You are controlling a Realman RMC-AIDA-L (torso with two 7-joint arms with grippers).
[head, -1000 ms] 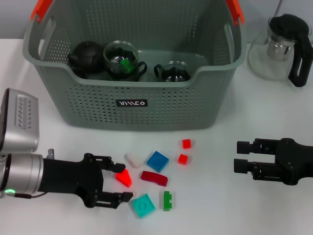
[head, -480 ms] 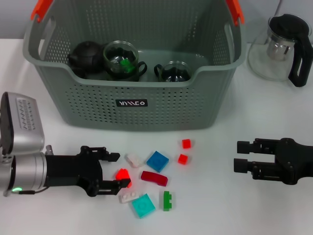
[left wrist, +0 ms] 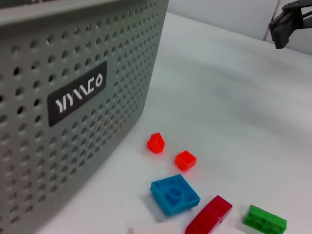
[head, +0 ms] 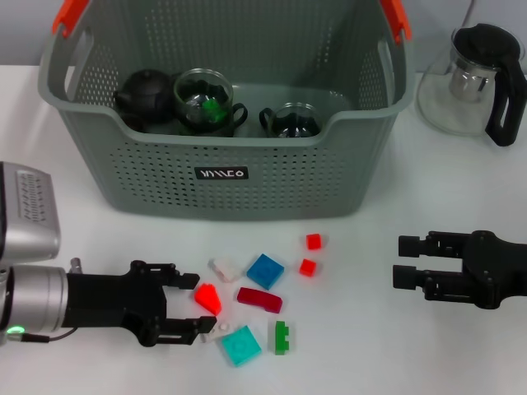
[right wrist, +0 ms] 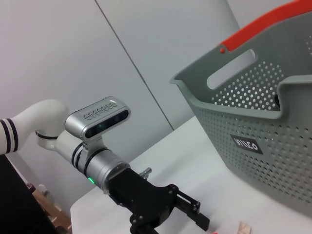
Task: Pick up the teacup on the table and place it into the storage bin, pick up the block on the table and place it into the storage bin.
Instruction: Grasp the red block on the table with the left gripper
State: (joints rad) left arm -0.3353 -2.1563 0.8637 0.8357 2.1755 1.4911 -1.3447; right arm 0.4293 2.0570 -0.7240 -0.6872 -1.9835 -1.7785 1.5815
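Note:
The storage bin [head: 247,189] stands at the back of the table, and its perforated wall also fills the left wrist view [left wrist: 73,58]. Inside it sit two glass teacups [head: 206,103] [head: 292,121]; the nearer-left one holds a green piece. Several blocks lie on the table in front of the bin. My left gripper [head: 198,303] is low over the table, open, its fingertips on either side of a red wedge block [head: 207,298]. My right gripper [head: 401,263] hovers open at the right, apart from everything.
A black teapot [head: 144,95] sits in the bin. A glass pitcher [head: 473,78] stands back right. Loose pieces: white [head: 222,267], blue [head: 265,271], two small red [head: 314,241] [head: 308,267], dark red [head: 259,299], teal [head: 240,345], green [head: 282,336].
My left gripper has drawn back a little to the left, staying around the red wedge. A small white piece beside the teal block has come into view. The right arm has not moved.

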